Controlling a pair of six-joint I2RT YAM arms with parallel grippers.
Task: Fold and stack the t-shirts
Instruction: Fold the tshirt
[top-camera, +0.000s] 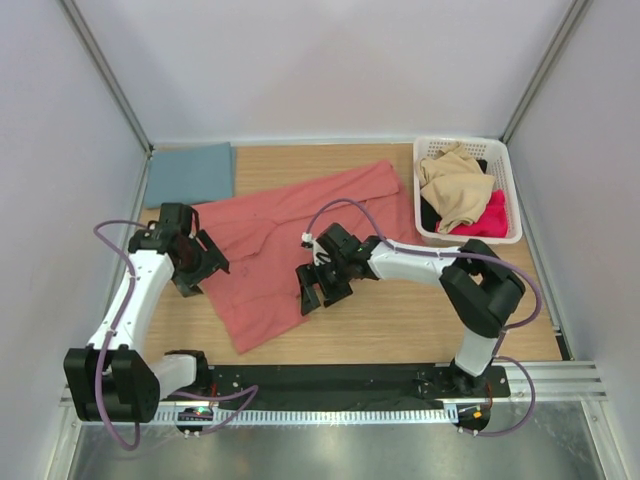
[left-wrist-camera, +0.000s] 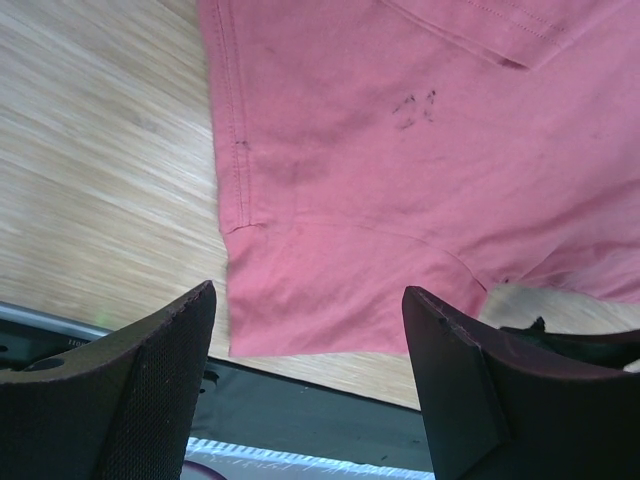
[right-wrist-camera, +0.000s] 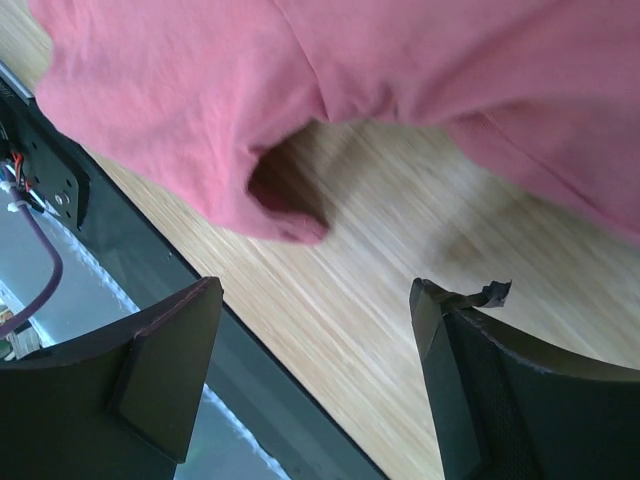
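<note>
Salmon-red cloth t-shirt (top-camera: 290, 240) lies spread out; your left gripper (top-camera: 205, 272) at its nine o'clock and right gripper (top-camera: 322, 293) at five gape wide, empty.

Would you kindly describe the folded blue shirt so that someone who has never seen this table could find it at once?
Start at the wooden table and look to its far left corner, across from the white basket at far right. There lies the teal-blue t-shirt. It is folded into a neat flat rectangle, whereas the salmon-red t-shirt beside it is spread out loose.
</note>
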